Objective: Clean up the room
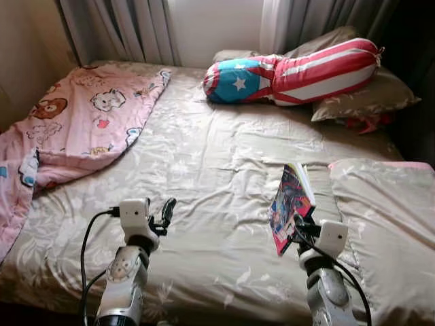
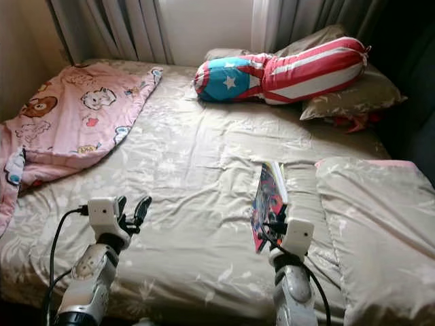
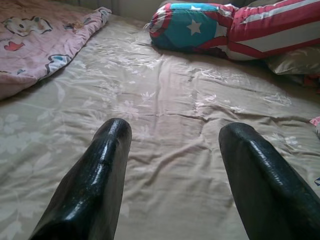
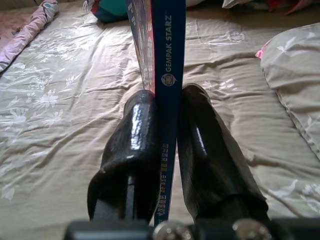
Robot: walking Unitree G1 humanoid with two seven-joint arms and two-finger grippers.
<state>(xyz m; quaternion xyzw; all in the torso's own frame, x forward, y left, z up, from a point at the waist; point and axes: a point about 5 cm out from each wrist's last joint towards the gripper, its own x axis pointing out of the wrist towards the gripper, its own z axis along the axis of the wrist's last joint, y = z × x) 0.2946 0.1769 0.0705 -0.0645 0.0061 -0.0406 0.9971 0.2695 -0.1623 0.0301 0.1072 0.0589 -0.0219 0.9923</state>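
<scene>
Your right gripper pinches the light, floppy comic book by its stiffer spine at five o'clock, so hold there, while your left gripper hangs spread and empty.

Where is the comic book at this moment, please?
The comic book is held upright in the right gripper, above the right side of the bed, just beside the folded beige blanket near the bed's right edge.
</scene>
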